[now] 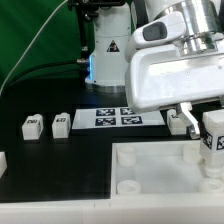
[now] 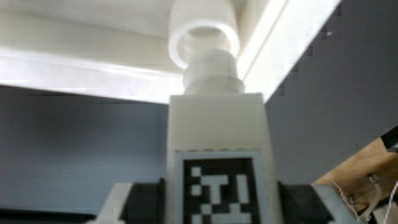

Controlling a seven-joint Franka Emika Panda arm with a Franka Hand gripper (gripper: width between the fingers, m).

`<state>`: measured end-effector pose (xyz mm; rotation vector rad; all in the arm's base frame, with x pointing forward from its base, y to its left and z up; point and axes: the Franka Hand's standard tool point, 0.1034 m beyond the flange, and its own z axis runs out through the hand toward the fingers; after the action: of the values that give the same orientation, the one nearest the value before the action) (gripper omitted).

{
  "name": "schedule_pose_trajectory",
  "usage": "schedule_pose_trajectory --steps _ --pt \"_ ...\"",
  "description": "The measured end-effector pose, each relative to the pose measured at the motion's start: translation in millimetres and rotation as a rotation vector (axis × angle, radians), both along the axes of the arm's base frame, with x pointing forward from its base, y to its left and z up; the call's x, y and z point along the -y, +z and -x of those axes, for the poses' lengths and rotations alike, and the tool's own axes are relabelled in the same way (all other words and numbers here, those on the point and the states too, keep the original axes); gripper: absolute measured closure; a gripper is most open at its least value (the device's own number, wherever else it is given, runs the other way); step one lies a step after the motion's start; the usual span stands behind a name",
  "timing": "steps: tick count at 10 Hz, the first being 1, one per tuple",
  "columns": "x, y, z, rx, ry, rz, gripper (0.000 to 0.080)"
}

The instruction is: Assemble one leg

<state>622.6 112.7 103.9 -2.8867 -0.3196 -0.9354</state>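
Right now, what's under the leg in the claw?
The white tabletop. From the wrist view, the leg in the claw points its tip at a round corner socket. The tip covers part of it, so whether it's in can't be seen.

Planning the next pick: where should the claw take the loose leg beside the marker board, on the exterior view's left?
Likely from straight above, pinching the loose leg across its side faces: it lies low on the table, with clear gaps to the marker board and the neighbouring leg.
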Motion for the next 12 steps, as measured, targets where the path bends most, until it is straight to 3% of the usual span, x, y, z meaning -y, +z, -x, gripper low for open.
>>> schedule_pose_trajectory --steps 4,12 --pt "-2.3 -16.9 2.8 -0.006 -0.001 -0.004 0.0508" --pt "0.6 -23.2 10.6 -0.023 0.003 0.003 0.0508"
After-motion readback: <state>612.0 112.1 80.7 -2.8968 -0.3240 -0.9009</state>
